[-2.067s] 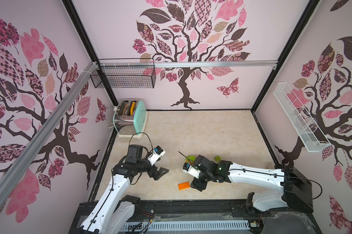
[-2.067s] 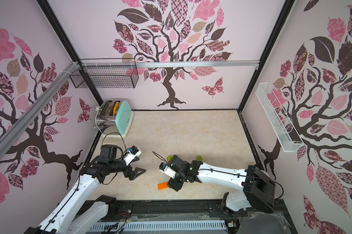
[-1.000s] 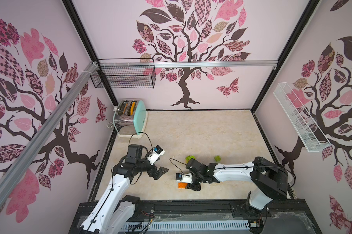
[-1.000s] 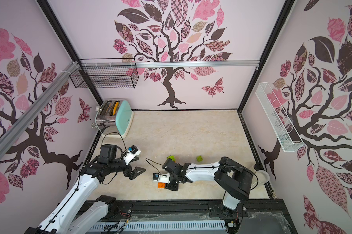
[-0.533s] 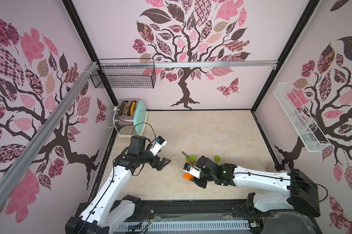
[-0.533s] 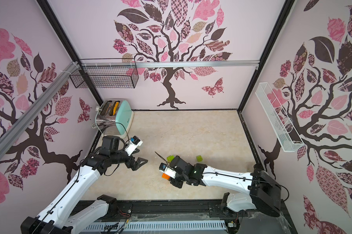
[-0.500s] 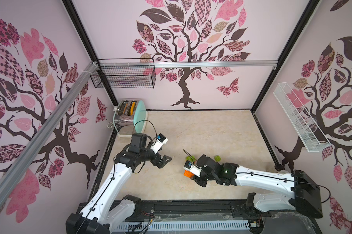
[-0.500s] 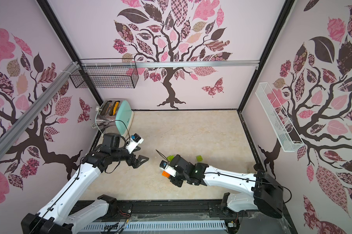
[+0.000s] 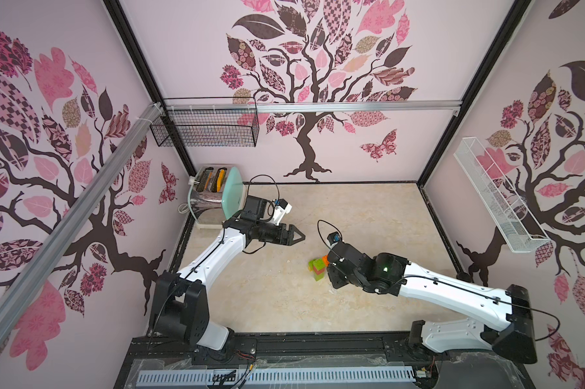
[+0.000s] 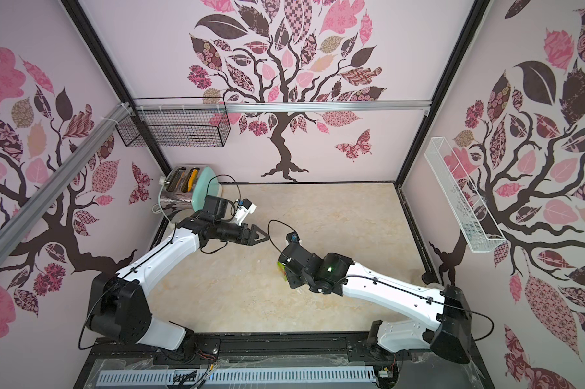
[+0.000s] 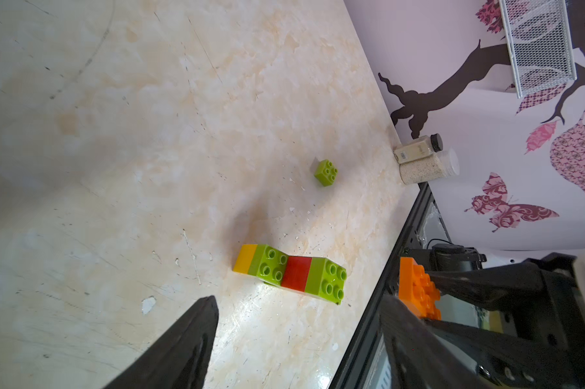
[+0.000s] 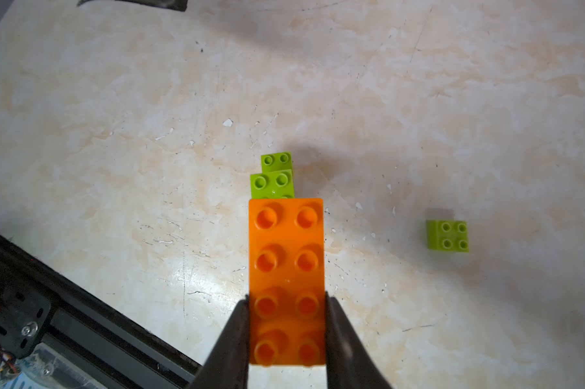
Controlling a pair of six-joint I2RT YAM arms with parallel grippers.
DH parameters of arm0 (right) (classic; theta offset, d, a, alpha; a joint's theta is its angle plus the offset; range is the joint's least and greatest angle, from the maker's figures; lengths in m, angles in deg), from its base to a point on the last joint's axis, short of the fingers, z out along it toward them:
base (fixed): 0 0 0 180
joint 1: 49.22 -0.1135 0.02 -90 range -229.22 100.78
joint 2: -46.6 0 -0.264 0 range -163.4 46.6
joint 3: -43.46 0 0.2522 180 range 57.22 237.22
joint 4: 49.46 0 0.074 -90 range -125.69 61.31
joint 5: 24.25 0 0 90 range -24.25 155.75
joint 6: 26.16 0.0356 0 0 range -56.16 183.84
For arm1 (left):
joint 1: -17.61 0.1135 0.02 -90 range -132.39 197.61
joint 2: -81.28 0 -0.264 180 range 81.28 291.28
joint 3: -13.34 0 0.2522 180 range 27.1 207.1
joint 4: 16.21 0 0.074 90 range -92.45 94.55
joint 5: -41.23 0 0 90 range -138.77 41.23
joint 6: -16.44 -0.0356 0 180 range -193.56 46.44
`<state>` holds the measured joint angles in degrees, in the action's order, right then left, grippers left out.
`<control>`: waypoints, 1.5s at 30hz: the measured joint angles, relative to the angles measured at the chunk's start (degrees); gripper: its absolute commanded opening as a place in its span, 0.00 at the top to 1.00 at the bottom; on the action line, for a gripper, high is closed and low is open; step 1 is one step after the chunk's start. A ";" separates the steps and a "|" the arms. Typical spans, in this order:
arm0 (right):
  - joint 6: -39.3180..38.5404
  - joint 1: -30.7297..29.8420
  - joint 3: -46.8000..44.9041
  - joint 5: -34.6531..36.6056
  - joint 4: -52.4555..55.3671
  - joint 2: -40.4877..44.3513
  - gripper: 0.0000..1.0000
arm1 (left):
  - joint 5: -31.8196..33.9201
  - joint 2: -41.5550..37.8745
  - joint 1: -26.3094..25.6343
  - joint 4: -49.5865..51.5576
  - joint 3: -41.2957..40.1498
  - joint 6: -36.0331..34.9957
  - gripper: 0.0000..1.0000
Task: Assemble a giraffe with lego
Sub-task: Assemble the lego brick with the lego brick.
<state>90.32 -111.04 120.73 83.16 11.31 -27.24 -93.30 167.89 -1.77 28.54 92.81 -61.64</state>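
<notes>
My right end effector [image 12: 287, 304] is clamped on one end of the long orange brick [image 12: 287, 249]. The brick is studs up, and its free end reaches over the part-built giraffe [image 9: 317, 270]. The giraffe is a stack of lime green, red and yellow sitting right of centre, in the lower middle of the frame in a top view. My left end effector [image 9: 298, 235], left of centre, hangs wide open and empty, near the stack but clear of it. One loose lime green brick [image 12: 447, 235] lies apart on the worktop [image 9: 368, 215]. By my reading, the head is not yet seated. The danger is that the orange brick, gripped so far from its free end, could pivot in the grip when pressed down. With nothing bracing it, the stack could slide or topple, and studs slightly off line would jam rather than click.
</notes>
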 measured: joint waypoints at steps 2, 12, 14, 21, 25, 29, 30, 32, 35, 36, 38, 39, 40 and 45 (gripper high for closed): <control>1.62 0.00 0.13 -0.07 0.74 -1.81 1.00 | -1.75 1.51 -0.83 -1.38 0.02 2.25 0.31; 2.03 0.00 7.67 -0.02 1.57 -9.77 1.00 | -4.85 4.07 -2.47 -4.26 -1.60 3.74 0.40; 1.29 0.17 8.79 -0.15 1.60 -11.45 1.00 | -5.68 4.33 -2.99 -4.52 -1.70 3.74 0.42; -0.17 1.62 8.70 -1.60 2.34 -14.62 1.00 | -7.58 6.78 -4.74 -4.94 -1.70 3.43 0.43; -0.46 1.99 8.48 -2.29 2.40 -14.62 1.00 | -7.63 7.74 -6.12 -4.50 -1.57 2.62 0.44; -0.81 2.03 8.02 -2.84 2.23 -14.67 1.00 | -7.76 8.70 -7.87 -3.93 -1.33 1.66 0.50; -0.87 2.03 8.02 -2.86 2.23 -14.71 1.00 | -7.74 8.94 -8.00 -3.78 -1.27 1.46 0.53; -1.05 2.12 8.02 -2.86 2.23 -14.82 1.00 | -7.50 9.49 -7.98 -3.32 -1.27 1.27 0.54; -1.22 2.14 8.02 -2.86 2.21 -15.21 1.00 | -7.02 9.90 -7.93 -2.82 -1.27 1.16 0.57; -1.25 2.14 8.02 -2.89 2.16 -15.39 1.00 | -6.95 9.99 -7.93 -2.75 -1.27 1.14 0.58; -1.25 2.25 8.02 -2.89 2.10 -15.43 1.00 | -6.67 10.16 -7.93 -2.56 -1.27 1.09 0.59; -1.25 2.32 8.02 -2.91 2.08 -15.43 1.00 | -6.54 10.29 -7.93 -2.51 -1.27 1.07 0.59; -1.27 2.40 8.02 -2.91 2.08 -15.43 1.00 | -6.45 10.47 -7.93 -2.49 -1.27 1.05 0.60; -1.46 2.45 8.22 -3.50 2.14 -15.43 1.00 | -5.46 10.80 -8.11 -2.43 -1.11 0.02 0.66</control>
<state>88.86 -108.59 128.95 79.66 13.45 -42.67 -98.76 178.69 -9.87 26.11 91.70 -61.62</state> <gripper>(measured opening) 0.327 0.370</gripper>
